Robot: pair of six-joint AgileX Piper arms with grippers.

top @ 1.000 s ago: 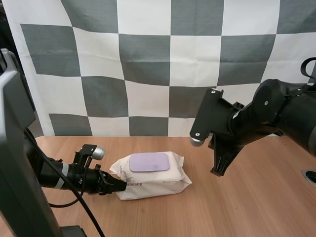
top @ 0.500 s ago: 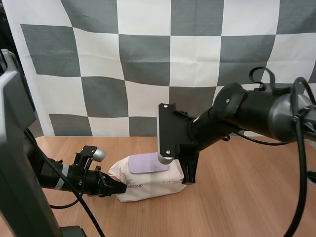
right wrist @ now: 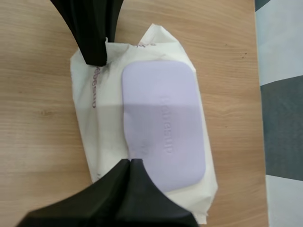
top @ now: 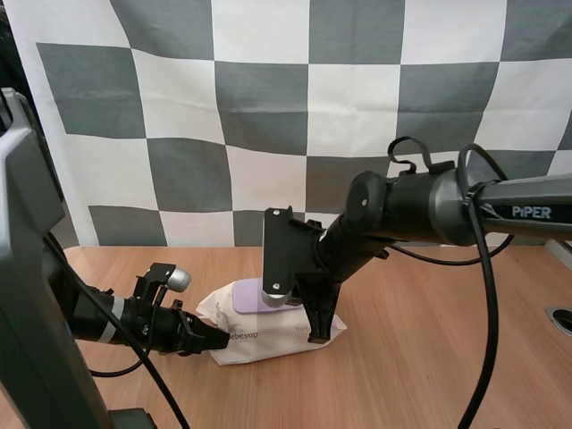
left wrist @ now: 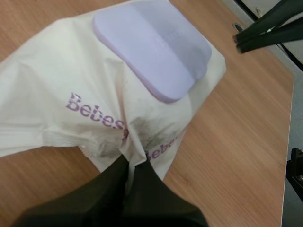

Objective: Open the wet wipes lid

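Note:
A white wet wipes pack (top: 284, 336) with a flat, closed lilac lid (top: 247, 298) lies on the wooden table. My left gripper (top: 214, 339) is shut on the pack's crimped left end; in the left wrist view its fingertips (left wrist: 129, 165) pinch that white film below the lid (left wrist: 154, 45). My right gripper (top: 315, 336) hangs down over the pack's right end. In the right wrist view its fingers lie together as one dark wedge (right wrist: 130, 162), the tip at the lid's (right wrist: 163, 123) near corner. The left gripper (right wrist: 96, 56) holds the pack's (right wrist: 92, 137) far end.
Bare wooden table (top: 429, 366) stretches to the right and in front of the pack. A small round fitting (top: 561, 319) sits in the table near its right edge. My right arm reaches across above the table's right half.
My right arm has swung left and down from the table's right side to the pack, its fingertips now at the pack's right end. The left gripper and the pack have stayed put.

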